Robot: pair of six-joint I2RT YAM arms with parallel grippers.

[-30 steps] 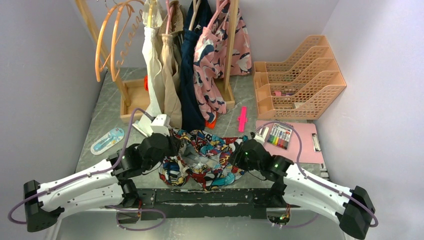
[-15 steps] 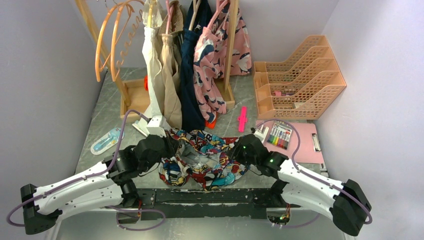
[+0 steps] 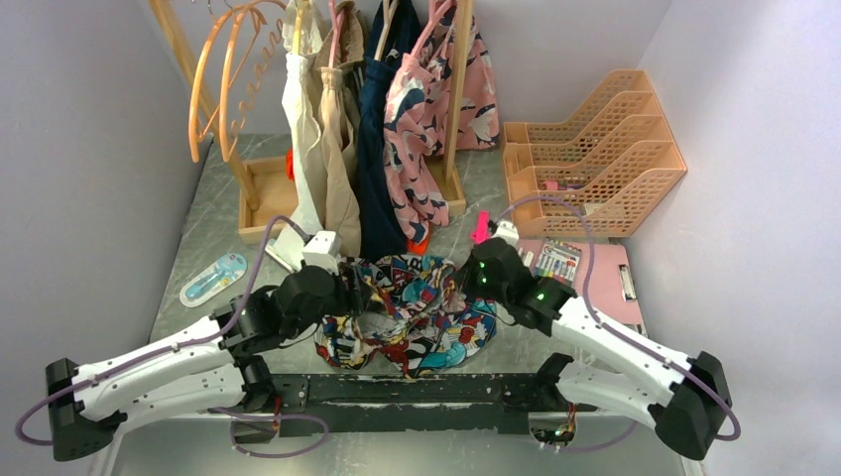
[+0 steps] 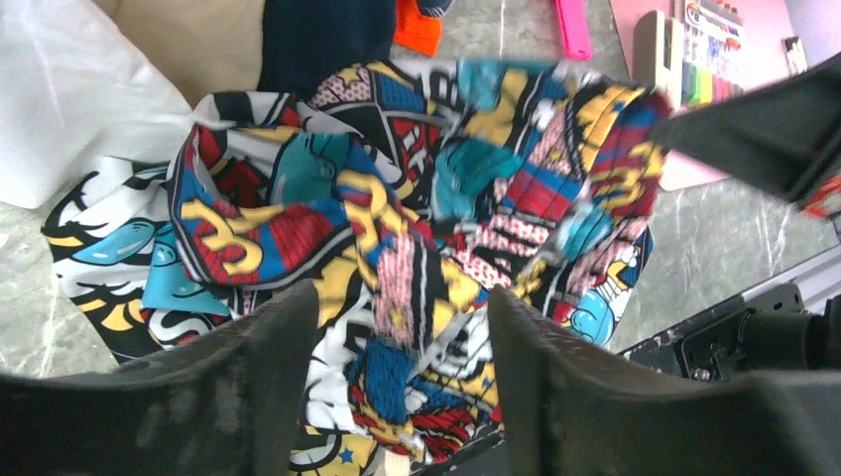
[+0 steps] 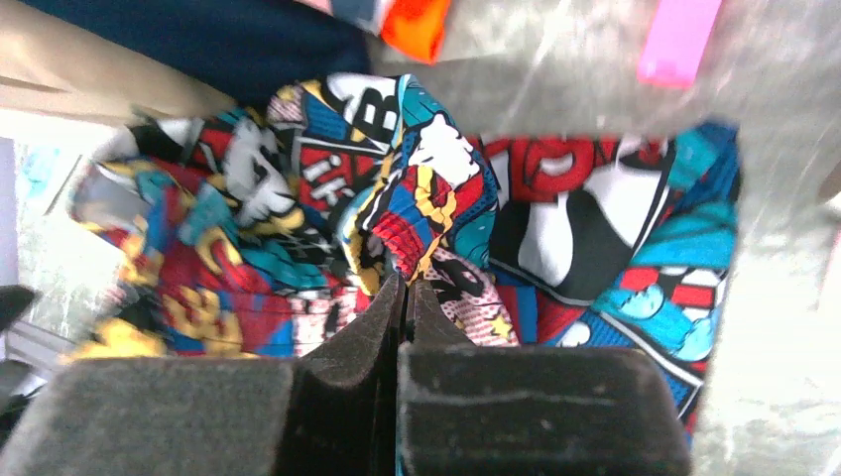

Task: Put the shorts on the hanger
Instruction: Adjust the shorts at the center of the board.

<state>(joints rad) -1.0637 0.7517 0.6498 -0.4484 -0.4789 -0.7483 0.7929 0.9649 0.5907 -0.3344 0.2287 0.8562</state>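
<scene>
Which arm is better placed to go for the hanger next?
Left, probably. The left fingers are open, the shorts merely lying between them, and the hanger hangs at the far left. The right fingers are shut on a fold of the shorts.

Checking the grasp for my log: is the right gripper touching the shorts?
Touching. In the right wrist view the right gripper has its jaws shut, with a raised fold of the shorts pinched at their tips.
</scene>
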